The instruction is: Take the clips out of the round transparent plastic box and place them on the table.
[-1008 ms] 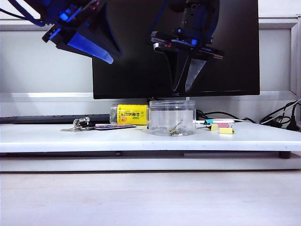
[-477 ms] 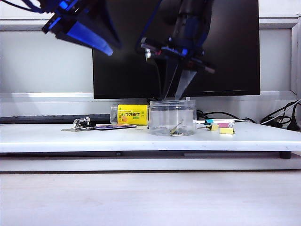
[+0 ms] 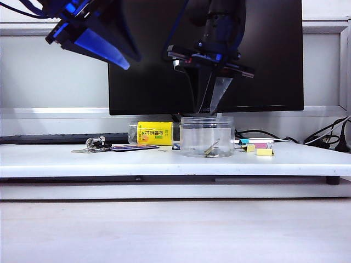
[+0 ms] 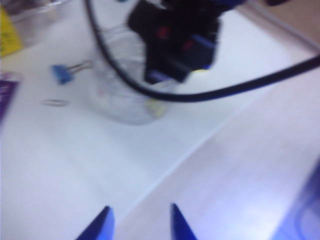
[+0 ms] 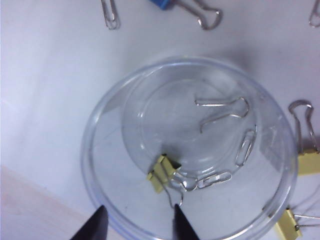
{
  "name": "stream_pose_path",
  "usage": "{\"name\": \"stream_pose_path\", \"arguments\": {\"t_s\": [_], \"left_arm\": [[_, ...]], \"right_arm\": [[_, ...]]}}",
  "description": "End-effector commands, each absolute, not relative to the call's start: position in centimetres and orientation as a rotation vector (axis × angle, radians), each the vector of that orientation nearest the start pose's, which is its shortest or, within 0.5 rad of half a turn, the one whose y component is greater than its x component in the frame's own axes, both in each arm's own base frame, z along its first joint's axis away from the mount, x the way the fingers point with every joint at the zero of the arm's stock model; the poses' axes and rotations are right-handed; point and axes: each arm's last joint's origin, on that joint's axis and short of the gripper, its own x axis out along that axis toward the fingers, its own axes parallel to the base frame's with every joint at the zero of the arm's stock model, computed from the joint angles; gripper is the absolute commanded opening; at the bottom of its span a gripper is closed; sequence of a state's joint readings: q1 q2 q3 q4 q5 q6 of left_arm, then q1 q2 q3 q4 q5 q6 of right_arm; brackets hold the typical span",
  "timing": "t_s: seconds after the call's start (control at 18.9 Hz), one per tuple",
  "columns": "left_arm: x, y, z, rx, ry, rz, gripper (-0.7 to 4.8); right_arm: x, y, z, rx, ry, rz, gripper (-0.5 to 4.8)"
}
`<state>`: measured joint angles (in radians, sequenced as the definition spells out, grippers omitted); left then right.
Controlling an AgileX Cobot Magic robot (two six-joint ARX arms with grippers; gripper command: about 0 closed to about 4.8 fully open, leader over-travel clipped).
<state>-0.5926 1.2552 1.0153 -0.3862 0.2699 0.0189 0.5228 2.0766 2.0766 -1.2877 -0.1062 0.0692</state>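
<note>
Exterior view: the right gripper [image 3: 211,104] hangs just above the mouth of the round transparent plastic box [image 3: 207,137], jaws parted and pointing down. The box stands on the white worktop [image 3: 164,161] in front of the monitor [image 3: 263,55]. The left gripper [image 3: 118,59] is held high and well off to the side, jaws apart and empty. Beside the box lie one yellow-labelled bottle [image 3: 152,133], one bunch of keys [image 3: 94,144] and a few small clips [image 3: 258,148] already on the board.

Left wrist view: blurred; the left gripper [image 4: 137,220] shows open jaws over the worktop edge, with the box [image 4: 125,95] ahead under the other arm, and one blue clip [image 4: 62,74] near it.

Right wrist view: the right gripper [image 5: 137,222] looks straight down into the box [image 5: 100,165], jaws open and holding nothing. Inside I count one yellow binder clip [image 5: 162,173], one loose wire handle [image 5: 222,111] and two paper clips [image 5: 245,147].

The step in hand appears to be the reach into the box. The next move calls for lowering between the walls, centring the jaws on the yellow clip, and closing without nudging the light box.
</note>
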Motion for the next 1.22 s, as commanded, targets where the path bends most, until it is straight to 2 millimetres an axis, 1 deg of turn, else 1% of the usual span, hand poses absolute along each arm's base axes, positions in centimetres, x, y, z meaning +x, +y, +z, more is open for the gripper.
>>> {"name": "stream_pose_path", "arguments": {"t_s": [0.05, 0.27, 0.48, 0.69, 1.01, 1.22], "left_arm": [[21.6, -15.9, 30.1, 0.094, 0.625, -0.877, 1.57], [21.4, -15.9, 30.0, 0.089, 0.637, -0.896, 1.56], [21.4, -16.0, 30.0, 0.092, 0.646, -0.898, 1.56], [21.4, -16.0, 29.9, 0.093, 0.647, -0.898, 1.56], [21.3, -15.9, 29.7, 0.115, 0.665, -0.901, 1.56], [21.3, -15.9, 29.5, 0.128, 0.677, -0.9, 1.56]], "right_arm": [[36.5, 21.4, 30.4, -0.206, 1.307, 0.485, 1.67], [37.2, 21.3, 30.2, -0.199, 1.34, 0.468, 1.67], [37.8, 21.0, 29.5, -0.179, 1.368, 0.442, 1.67], [38.0, 21.0, 29.1, -0.18, 1.376, 0.438, 1.66], [38.4, 21.3, 27.9, -0.187, 1.407, 0.432, 1.66], [38.4, 21.3, 27.9, -0.188, 1.407, 0.432, 1.66]]}}
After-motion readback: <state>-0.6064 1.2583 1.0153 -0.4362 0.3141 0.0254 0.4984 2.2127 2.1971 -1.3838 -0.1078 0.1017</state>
